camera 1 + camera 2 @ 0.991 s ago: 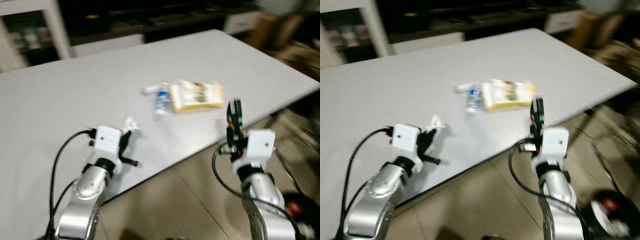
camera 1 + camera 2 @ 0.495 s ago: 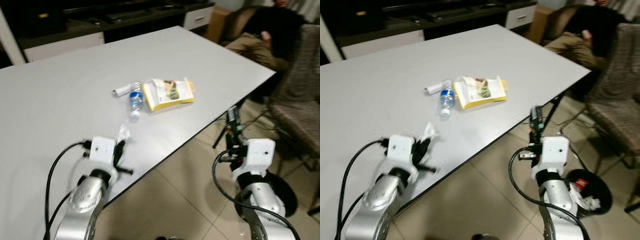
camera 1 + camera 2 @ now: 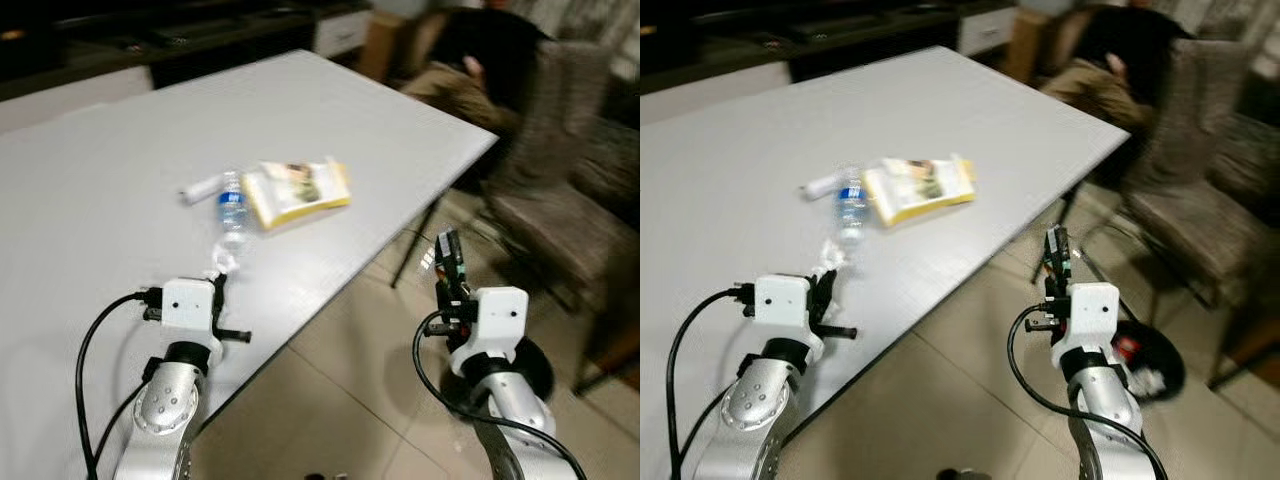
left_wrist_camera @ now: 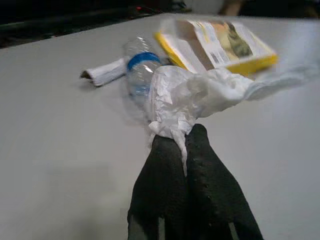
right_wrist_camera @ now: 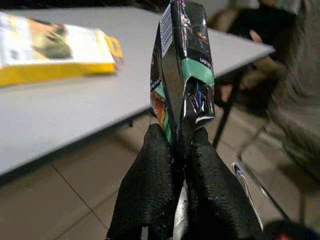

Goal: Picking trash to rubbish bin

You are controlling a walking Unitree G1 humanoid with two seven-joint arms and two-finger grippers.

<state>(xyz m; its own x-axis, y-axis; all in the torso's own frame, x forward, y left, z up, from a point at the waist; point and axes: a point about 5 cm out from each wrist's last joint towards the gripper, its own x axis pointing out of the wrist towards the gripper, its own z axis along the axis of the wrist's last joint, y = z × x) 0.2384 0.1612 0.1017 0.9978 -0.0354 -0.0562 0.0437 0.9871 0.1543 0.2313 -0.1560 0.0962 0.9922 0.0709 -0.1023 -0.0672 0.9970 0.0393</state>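
Note:
My left gripper (image 4: 181,142) is shut on a crumpled white tissue (image 4: 186,94), held just above the white table (image 3: 400,125) near its front edge. My right gripper (image 5: 182,137) is shut on a black and green snack wrapper (image 5: 182,65) that stands upright over the tiled floor, beside the table edge; the same wrapper (image 3: 447,256) rises above the right wrist. Further back on the table lie a clear bottle (image 3: 231,210) with a blue label, a yellow packet (image 3: 296,190) and a small white roll (image 3: 198,188).
A person (image 3: 478,62) sits beyond an empty chair (image 3: 560,160) past the table's far right corner. A black round object (image 3: 1148,358) rests on the floor behind my right arm. Open tiled floor (image 3: 340,390) lies between my arms.
The whole picture has swung right, so the table items sit further left and the chair has come into view. Both grippers keep their hold.

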